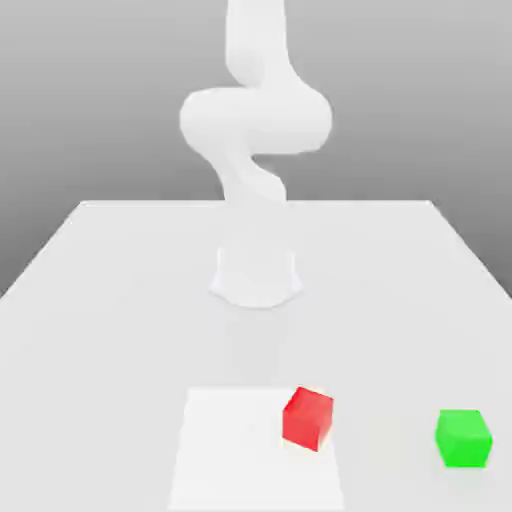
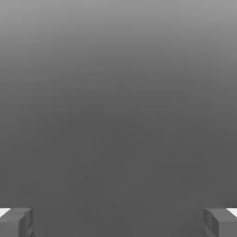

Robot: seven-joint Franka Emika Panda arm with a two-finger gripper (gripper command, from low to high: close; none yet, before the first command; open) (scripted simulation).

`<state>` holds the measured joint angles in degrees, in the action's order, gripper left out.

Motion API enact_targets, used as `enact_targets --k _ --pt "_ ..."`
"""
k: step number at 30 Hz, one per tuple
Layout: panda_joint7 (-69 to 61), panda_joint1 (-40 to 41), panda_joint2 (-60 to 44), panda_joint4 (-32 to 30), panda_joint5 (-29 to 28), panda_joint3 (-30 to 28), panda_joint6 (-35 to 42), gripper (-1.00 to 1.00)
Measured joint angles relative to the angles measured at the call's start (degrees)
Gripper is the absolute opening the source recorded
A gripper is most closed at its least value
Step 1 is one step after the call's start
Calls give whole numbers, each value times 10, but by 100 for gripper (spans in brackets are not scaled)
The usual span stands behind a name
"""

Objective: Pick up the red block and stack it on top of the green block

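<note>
The red block (image 1: pixel 307 418) rests on the white table (image 1: pixel 110 300), near the front, on the right edge of a brighter white square patch. The green block (image 1: pixel 463 438) stands on the table toward the exterior view's right, well apart from the red one. The white arm (image 1: pixel 256 120) rises behind them from its base at the table's middle. In the hand view my gripper (image 2: pixel 118 222) is open, its two grey fingertips (image 2: pixel 16 222) far apart with nothing but plain grey background between them.
The arm's round base (image 1: pixel 256 278) sits mid-table behind the blocks. A brighter white square patch (image 1: pixel 240 450) lies on the table at the front. The table's edges run diagonally at both sides.
</note>
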<state>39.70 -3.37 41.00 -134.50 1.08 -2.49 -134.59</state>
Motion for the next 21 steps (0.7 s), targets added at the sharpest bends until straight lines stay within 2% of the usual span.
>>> enact_targets --k 7,13,21 --pt "-195 -94 -157 -83 36 -60 -87 0" --pt "-348 -145 -285 -151 56 -78 -159 0" --pt "-472 -168 -436 -227 8 -72 -258 0"
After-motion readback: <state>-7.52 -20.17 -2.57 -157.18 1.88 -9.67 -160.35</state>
